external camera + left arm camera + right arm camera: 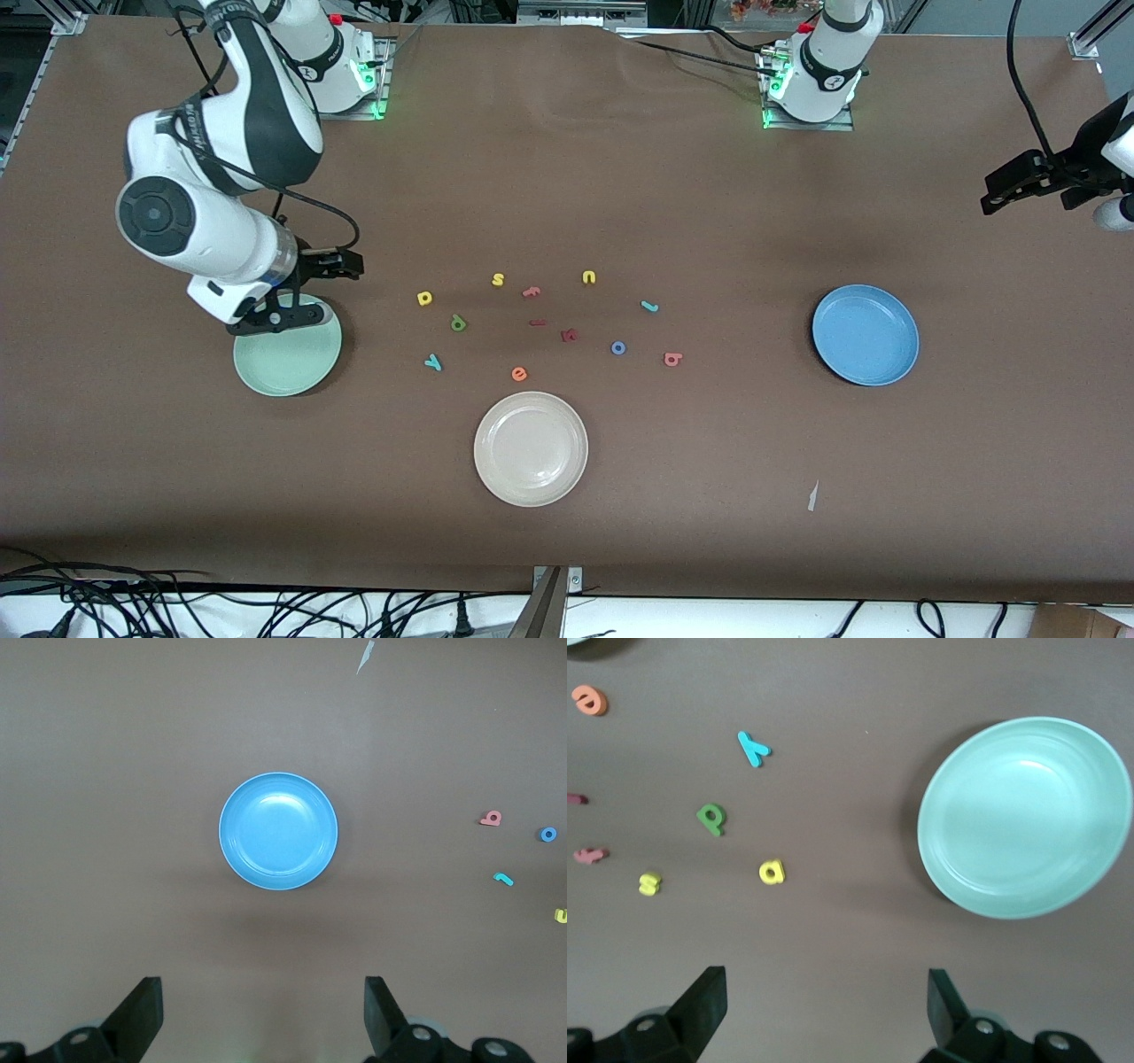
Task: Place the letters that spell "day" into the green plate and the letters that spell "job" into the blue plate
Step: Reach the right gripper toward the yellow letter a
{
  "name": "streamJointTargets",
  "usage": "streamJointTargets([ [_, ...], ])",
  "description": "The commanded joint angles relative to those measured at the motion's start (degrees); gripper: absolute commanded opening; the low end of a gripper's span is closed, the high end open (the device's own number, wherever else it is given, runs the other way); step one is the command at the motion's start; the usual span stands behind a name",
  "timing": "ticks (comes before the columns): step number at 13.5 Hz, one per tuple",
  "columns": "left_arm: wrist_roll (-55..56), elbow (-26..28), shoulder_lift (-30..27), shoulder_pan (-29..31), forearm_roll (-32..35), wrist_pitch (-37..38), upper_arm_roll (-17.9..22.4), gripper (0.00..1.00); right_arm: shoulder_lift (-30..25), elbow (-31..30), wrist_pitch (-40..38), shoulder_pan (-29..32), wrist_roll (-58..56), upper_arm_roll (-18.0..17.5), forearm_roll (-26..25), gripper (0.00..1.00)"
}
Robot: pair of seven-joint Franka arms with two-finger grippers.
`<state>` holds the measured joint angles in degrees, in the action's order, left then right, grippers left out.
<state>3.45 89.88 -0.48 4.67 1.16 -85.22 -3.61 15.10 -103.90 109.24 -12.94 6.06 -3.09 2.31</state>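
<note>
My right gripper [297, 306] hangs above the edge of the green plate [288, 363] at the right arm's end of the table, jaws spread wide with nothing between them. The plate holds nothing. In my right wrist view the plate [1028, 815] shows beside the nearest letters.

The letters lie loose on the table between the two coloured plates, none touching another. Toward the green plate: yellow "a" [424, 299], green "d" [458, 323], and teal "y" [432, 361], which lies nearest the front camera of these three. Yellow "s" [498, 280] sits farther back, and orange "e" [519, 374] lies just beside the rim of the white plate [531, 448]. Toward the blue plate: blue "o" [618, 348], teal "j" [649, 307], salmon "b" [672, 359], with yellow "u" [589, 277] farther from the camera.

The blue plate [866, 334] is empty, well apart from the letters, toward the left arm's end.

My left gripper [997, 197] waits high above that end of the table, jaws wide, holding nothing; its wrist view looks down on the blue plate [278, 843].
</note>
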Motion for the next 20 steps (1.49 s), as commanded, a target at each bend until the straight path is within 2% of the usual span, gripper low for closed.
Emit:
streamJointTargets([
  [1,0.1,-1.6,0.3,0.3,-1.7,1.0,-0.5,1.00,-1.7,-9.0,10.6,0.0,1.2,-1.5,0.4,1.00],
  [4,-0.5,-0.9,0.2,0.2,-1.9,1.1,-0.5,1.00,1.5,-12.8,19.7,-0.9,1.8,-1.5,0.3,1.00],
  [9,-0.6,-0.3,0.7,-1.5,-2.0,0.2,-0.6,1.00,7.3,-13.2,26.1,-4.7,2.6,-1.5,-0.1,1.00],
  [13,-0.6,4.6,2.8,-3.4,-2.0,-3.4,-1.7,1.00,9.2,-15.6,30.8,-6.6,2.7,-1.4,-0.7,1.00],
  [15,-0.6,7.2,3.5,-3.6,-2.0,-7.3,-4.0,1.00,10.8,-15.6,31.4,-7.1,2.7,-1.4,-4.2,0.99],
  [16,-0.6,9.9,3.6,-3.9,-2.0,-10.1,-4.7,1.00,11.0,-15.6,31.6,-7.1,2.6,-1.4,-4.6,0.98],
  [17,-0.6,13.0,3.6,-4.8,-2.0,-12.9,-5.0,1.00,11.6,-15.6,31.8,-7.2,2.7,-1.4,-4.8,0.91],
  [20,0.1,14.9,5.5,-8.0,-2.2,-16.1,-5.7,1.00,12.6,-15.6,33.0,-7.2,2.7,-1.5,-4.8,0.82],
])
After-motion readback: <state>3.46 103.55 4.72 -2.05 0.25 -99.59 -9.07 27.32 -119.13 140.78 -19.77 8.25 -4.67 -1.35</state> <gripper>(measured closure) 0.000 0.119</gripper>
